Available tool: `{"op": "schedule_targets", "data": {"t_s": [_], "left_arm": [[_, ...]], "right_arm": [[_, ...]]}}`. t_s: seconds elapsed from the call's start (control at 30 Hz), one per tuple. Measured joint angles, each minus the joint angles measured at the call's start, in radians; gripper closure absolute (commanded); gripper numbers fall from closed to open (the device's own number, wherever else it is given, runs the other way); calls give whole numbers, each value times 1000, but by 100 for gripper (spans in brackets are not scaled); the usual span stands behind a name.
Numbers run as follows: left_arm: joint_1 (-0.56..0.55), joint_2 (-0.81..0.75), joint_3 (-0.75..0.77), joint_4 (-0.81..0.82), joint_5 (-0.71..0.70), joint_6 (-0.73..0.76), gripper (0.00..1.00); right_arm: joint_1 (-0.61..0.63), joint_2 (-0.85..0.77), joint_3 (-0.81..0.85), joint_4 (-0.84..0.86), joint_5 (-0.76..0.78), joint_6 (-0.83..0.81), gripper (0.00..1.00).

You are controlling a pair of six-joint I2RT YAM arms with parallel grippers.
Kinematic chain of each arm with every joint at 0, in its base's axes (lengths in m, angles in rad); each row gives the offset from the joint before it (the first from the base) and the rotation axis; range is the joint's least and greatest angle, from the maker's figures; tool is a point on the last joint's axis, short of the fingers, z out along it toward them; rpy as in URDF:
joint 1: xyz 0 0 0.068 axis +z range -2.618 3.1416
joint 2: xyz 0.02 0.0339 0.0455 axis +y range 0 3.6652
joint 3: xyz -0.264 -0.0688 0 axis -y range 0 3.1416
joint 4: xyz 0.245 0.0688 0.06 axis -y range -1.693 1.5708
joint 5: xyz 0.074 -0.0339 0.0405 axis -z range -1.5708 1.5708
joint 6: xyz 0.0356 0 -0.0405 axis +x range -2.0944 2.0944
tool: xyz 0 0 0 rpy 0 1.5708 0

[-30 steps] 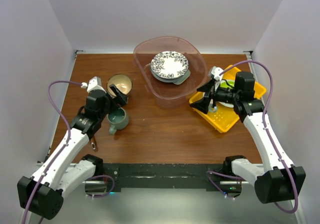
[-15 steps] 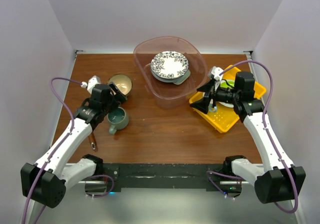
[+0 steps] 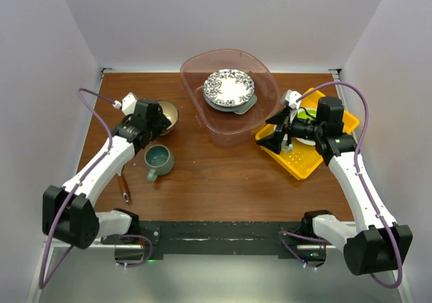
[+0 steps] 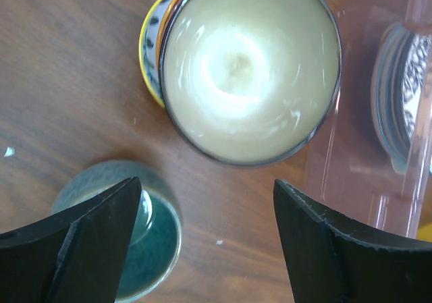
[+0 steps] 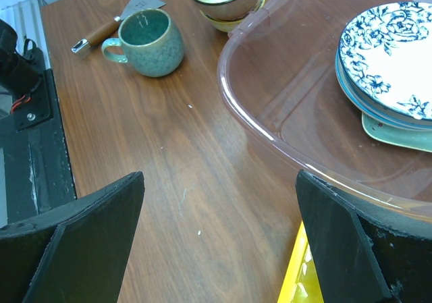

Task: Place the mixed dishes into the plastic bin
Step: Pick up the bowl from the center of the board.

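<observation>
glossy glazed bowl [image 4: 250, 67], wood-grain table [image 4: 67, 80]

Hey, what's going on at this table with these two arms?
Two robot arms are clearing dishes into the clear plastic bin, which already holds a stack of plates topped by a blue floral plate. The left end effector hovers open and empty above the tan bowl. That bowl and the teal mug sit on the table, outside the bin. The right end effector is open and empty by the yellow tray.
</observation>
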Motion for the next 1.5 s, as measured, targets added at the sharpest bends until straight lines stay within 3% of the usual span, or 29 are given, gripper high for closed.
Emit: {"op": "schedule_targets", "data": {"t_s": [0.27,0.57,0.73,0.87,1.07,1.5], "left_arm": [[27,160,54,24,-17,-24,29],[61,224,66,34,-21,-48,52],[77,249,79,47,-22,-48,71],[86,250,79,41,-26,-49,92],[103,247,79,57,-20,-44,100],[109,93,73,42,3,6,100]], "right_arm": [[0,0,0,0,0,-2,2],[0,0,0,-4,0,-3,2],[0,0,0,-5,0,-4,2],[0,0,0,-5,0,-4,2],[0,0,0,-9,0,-7,2],[0,0,0,-14,0,-7,2]]}}
